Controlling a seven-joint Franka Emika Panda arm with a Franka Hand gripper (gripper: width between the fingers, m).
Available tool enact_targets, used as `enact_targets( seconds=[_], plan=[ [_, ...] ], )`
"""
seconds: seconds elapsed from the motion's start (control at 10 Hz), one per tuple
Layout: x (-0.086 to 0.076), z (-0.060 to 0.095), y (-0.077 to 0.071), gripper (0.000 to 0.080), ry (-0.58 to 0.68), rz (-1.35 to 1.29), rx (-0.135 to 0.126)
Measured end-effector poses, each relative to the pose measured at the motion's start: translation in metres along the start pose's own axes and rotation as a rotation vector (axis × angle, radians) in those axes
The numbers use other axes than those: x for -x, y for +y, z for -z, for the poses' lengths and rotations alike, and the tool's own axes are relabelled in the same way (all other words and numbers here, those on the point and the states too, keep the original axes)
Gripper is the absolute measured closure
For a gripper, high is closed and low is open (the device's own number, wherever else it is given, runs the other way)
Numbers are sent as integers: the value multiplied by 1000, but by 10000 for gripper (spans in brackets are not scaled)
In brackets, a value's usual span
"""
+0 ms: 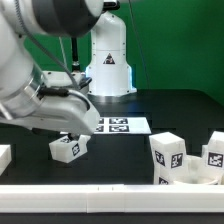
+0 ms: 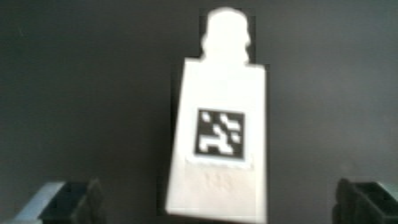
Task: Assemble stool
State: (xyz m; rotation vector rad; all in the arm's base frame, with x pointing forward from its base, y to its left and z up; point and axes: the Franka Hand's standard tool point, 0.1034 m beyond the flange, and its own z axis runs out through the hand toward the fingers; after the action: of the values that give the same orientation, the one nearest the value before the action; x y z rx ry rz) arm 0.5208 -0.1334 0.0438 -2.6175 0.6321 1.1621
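White plastic leg [image 2: 222, 130] lies under the gripper [image 2: 214, 203], 1 end between the fingers [image 2: 63, 203], long axis square to their closing line; jaws fully open, empty.

My arm [image 1: 40, 95] hid a corner of the marker board [image 1: 122, 125]. The exterior view's right edge cut off one leg [image 1: 214, 152]. The leg beneath my wrist [image 2: 217, 90] and its tag [image 2: 219, 133] were blurred, and my fingertips [image 2: 64, 203] were cropped by the frame.

Black table [image 1: 190, 115] — stool legs [image 1: 168, 155], marker board [image 1: 118, 125]
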Motion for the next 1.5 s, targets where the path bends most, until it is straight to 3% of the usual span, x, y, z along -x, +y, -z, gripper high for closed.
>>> enact_targets(
  seconds=[0.3, 0.4, 0.5, 0.7, 1.1, 1.3, 1.5],
  plan=[
    [-1, -23, 3, 151, -117, -19, 12],
    [8, -30, 3, 151, -207, -23, 17],
    [-3, -31, 0, 151, -182, -19, 27],
    [-6, -32, -6, 151, -165, -10, 37],
    [-16, -33, -6, 151, -128, -10, 37],
    [-18, -33, -6, 416, -118, -10, 37],
    [-18, -33, -6, 463, -116, -10, 37]
  ],
)
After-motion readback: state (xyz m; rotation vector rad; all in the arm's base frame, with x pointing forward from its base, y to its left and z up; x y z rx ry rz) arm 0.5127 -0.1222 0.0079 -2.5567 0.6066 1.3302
